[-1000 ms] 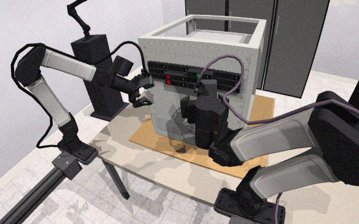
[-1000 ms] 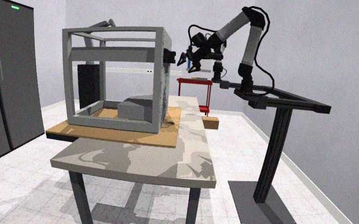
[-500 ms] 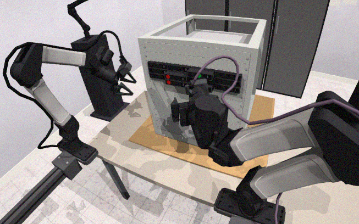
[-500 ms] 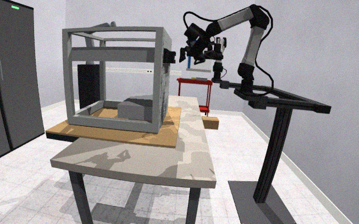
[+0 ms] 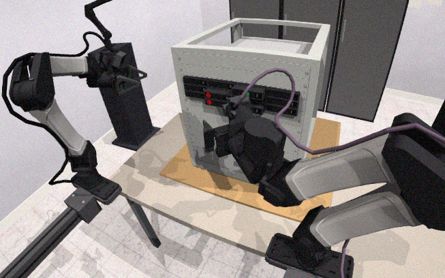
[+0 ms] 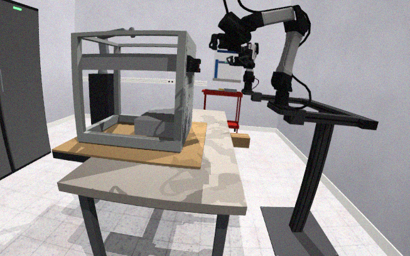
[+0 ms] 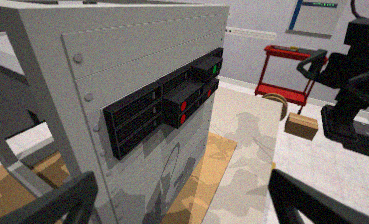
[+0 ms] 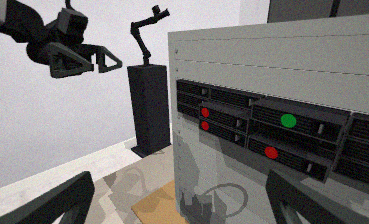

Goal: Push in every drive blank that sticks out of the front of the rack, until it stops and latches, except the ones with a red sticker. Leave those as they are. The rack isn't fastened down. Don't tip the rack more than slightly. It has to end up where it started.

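The grey rack [image 5: 213,62] [image 6: 179,91] [image 7: 136,42] [image 8: 286,50] stands upright. The green-dotted blank [image 7: 206,68] [image 8: 306,120] sticks out. Below it, past a shadowed slot, a red-stickered blank [image 8: 293,159] sticks out. Beside these, two stacked red-stickered blanks, the upper [image 7: 176,103] [image 8: 223,118] and the lower [image 7: 175,120] [image 8: 223,131], also stick out. The left column of blanks [image 7: 136,120] looks flush. My left gripper [image 7: 182,178] [image 5: 142,78] [image 8: 108,65] is open, off the rack's left front. My right gripper [image 8: 180,178] [image 7: 319,74] is open before the front; contact is hidden in the top view.
The rack stands on an orange board [image 5: 217,181] [image 6: 130,159] on the table [image 5: 189,207] [image 6: 142,177]. A purple cable [image 5: 293,82] loops past the rack front. A dark pedestal [image 5: 127,114] [image 8: 146,110] stands beyond the rack's left side.
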